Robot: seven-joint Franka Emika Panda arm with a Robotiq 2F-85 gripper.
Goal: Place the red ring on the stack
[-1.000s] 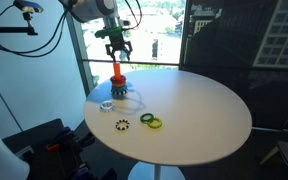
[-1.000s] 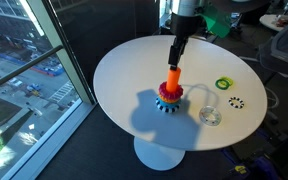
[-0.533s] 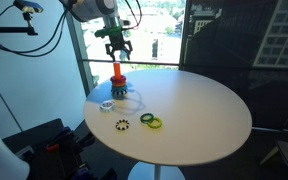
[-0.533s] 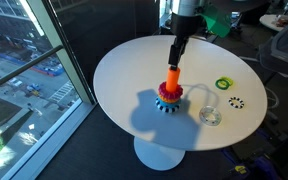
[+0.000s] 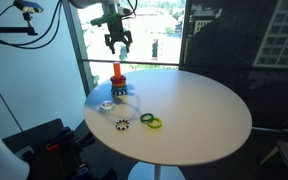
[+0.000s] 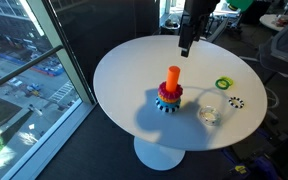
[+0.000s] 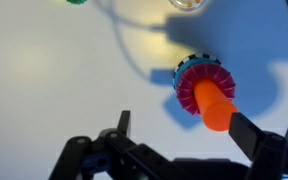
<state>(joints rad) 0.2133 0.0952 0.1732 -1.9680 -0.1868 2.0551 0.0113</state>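
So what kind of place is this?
Probably an upper-floor office or lab: floor-to-ceiling windows overlooking a city street, a round white table, and a neighbouring tower outside.

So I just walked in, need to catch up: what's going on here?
A robot arm is working a ring-stacking toy on a round table. The red ring sits on the stack, around its orange peg. The hand hangs open and empty above it. A yellow-green ring and a white ring lie loose nearby.

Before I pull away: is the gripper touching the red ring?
Apart. In an exterior view the gripper hangs above the stack with a clear gap between them; the red ring sits low around its peg.
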